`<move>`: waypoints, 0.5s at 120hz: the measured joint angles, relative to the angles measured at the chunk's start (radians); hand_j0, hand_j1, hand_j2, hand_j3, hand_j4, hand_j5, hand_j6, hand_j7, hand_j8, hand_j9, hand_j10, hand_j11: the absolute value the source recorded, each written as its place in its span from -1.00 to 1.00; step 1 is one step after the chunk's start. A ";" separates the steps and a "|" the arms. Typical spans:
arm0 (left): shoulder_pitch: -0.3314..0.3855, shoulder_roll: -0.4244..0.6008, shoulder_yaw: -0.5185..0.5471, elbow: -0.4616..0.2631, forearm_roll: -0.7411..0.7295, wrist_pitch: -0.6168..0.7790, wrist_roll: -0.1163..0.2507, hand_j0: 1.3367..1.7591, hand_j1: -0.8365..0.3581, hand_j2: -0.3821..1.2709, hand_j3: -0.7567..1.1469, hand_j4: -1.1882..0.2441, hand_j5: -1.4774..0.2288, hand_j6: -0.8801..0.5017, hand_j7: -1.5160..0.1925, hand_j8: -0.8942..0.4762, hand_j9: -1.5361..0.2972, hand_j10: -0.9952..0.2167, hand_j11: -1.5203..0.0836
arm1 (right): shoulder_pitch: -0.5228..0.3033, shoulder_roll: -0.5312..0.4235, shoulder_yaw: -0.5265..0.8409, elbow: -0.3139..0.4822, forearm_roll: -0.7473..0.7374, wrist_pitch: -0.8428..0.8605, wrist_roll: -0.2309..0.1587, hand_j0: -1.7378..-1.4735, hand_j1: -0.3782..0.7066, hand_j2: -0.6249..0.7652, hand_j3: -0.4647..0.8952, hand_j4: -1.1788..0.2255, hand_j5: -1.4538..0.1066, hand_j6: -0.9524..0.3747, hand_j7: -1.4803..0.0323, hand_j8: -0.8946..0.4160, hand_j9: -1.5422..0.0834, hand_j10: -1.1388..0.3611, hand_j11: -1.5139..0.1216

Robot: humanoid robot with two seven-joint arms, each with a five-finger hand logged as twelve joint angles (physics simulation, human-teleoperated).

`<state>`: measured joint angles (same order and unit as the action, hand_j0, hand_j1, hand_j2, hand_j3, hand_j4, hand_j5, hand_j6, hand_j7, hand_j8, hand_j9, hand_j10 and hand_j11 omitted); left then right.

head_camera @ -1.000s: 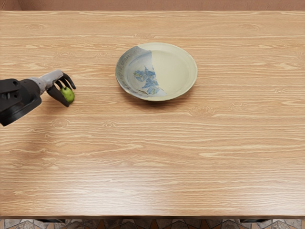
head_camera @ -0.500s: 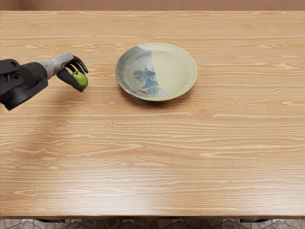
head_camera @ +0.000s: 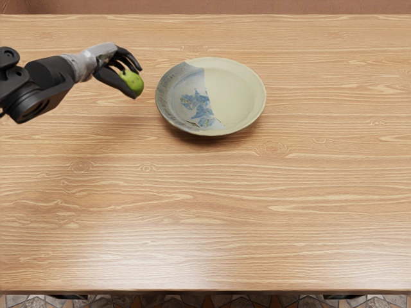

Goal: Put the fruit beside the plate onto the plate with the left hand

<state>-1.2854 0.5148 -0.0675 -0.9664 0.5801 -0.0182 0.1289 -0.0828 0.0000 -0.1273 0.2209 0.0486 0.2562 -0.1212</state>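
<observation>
I see the left robot hand [head_camera: 121, 69] clamped on a small green fruit [head_camera: 133, 81], just left of the pale ceramic plate [head_camera: 244, 77] on the wooden counter [head_camera: 205, 205].

A simulated home dining setting: a broad light-wood bench [head_camera: 205, 212] carrying a ceramic plate [head_camera: 259, 96] on its far half, patterned floor tiles [head_camera: 205, 301] past the near edge, and a plain brown wall [head_camera: 257, 6] behind.

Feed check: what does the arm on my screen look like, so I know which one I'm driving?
Only the left arm shows: a bulky black, rounded forearm housing, then a light grey left hand body with slim black fingers. No cables or markings are visible.
</observation>
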 joint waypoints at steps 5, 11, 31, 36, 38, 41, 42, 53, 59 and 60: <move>0.002 -0.002 -0.014 0.000 0.000 -0.004 0.000 0.52 -0.11 -0.04 -0.21 -0.22 -0.31 -0.42 -0.24 -0.37 -0.26 -0.43 -0.17 | 0.000 0.000 0.000 0.000 0.000 0.000 0.000 -0.40 -0.91 -0.11 -0.32 0.66 0.84 0.41 0.93 0.34 0.87 0.50 0.82; 0.002 -0.003 -0.029 0.001 0.000 -0.007 0.001 0.51 -0.12 -0.04 -0.21 -0.22 -0.31 -0.41 -0.24 -0.38 -0.26 -0.43 -0.17 | 0.000 0.000 0.000 0.000 0.000 0.000 0.000 -0.40 -0.91 -0.11 -0.32 0.66 0.84 0.41 0.93 0.34 0.87 0.50 0.82; 0.005 -0.030 -0.072 0.005 0.001 -0.009 -0.002 0.51 -0.12 -0.01 -0.21 -0.24 -0.30 -0.42 -0.24 -0.36 -0.26 -0.43 -0.18 | 0.000 0.000 0.000 0.000 0.000 0.000 0.000 -0.40 -0.91 -0.11 -0.32 0.66 0.84 0.41 0.93 0.34 0.87 0.50 0.82; 0.005 -0.048 -0.080 0.007 0.001 -0.008 -0.003 0.51 -0.11 -0.05 -0.21 -0.24 -0.29 -0.43 -0.24 -0.37 -0.26 -0.43 -0.18 | 0.000 0.000 0.000 0.000 0.000 0.000 0.000 -0.40 -0.91 -0.11 -0.32 0.66 0.84 0.41 0.93 0.34 0.87 0.50 0.82; 0.006 -0.054 -0.083 0.008 0.000 -0.008 -0.004 0.51 -0.11 -0.05 -0.21 -0.24 -0.29 -0.43 -0.24 -0.36 -0.26 -0.43 -0.18 | 0.000 0.000 0.000 0.000 0.000 0.000 0.000 -0.40 -0.91 -0.11 -0.32 0.66 0.84 0.41 0.93 0.34 0.87 0.50 0.82; 0.006 -0.064 -0.086 0.009 0.000 -0.008 -0.004 0.51 -0.11 -0.04 -0.21 -0.24 -0.29 -0.43 -0.25 -0.36 -0.26 -0.43 -0.18 | 0.000 0.000 0.000 0.000 0.000 0.000 0.000 -0.40 -0.91 -0.11 -0.32 0.66 0.84 0.41 0.93 0.34 0.87 0.50 0.82; 0.006 -0.067 -0.087 0.010 0.000 -0.007 -0.004 0.51 -0.11 -0.04 -0.21 -0.24 -0.30 -0.43 -0.25 -0.36 -0.26 -0.43 -0.18 | 0.000 0.000 0.000 0.000 0.000 0.000 0.000 -0.40 -0.91 -0.11 -0.32 0.66 0.84 0.41 0.93 0.34 0.87 0.50 0.82; 0.009 -0.094 -0.099 0.017 0.000 -0.003 -0.006 0.51 -0.13 -0.02 -0.21 -0.24 -0.30 -0.42 -0.25 -0.36 -0.27 -0.43 -0.18 | 0.000 0.000 0.000 0.000 0.000 0.000 0.000 -0.40 -0.91 -0.11 -0.32 0.66 0.84 0.41 0.93 0.34 0.87 0.50 0.82; 0.010 -0.115 -0.103 0.029 0.000 -0.001 -0.006 0.51 -0.13 -0.01 -0.21 -0.24 -0.30 -0.42 -0.25 -0.36 -0.27 -0.43 -0.18 | 0.000 0.000 0.000 0.000 0.000 0.000 0.000 -0.40 -0.91 -0.11 -0.32 0.66 0.84 0.41 0.93 0.34 0.87 0.50 0.82; 0.010 -0.116 -0.103 0.031 0.000 -0.001 -0.006 0.51 -0.13 -0.01 -0.21 -0.24 -0.31 -0.42 -0.26 -0.35 -0.27 -0.43 -0.18 | 0.000 0.000 0.000 0.000 0.000 0.000 0.000 -0.40 -0.91 -0.11 -0.32 0.66 0.84 0.41 0.93 0.34 0.87 0.50 0.82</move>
<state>-1.2750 0.3987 -0.1706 -0.9359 0.5803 -0.0195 0.1226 -0.0828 0.0000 -0.1273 0.2209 0.0485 0.2562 -0.1212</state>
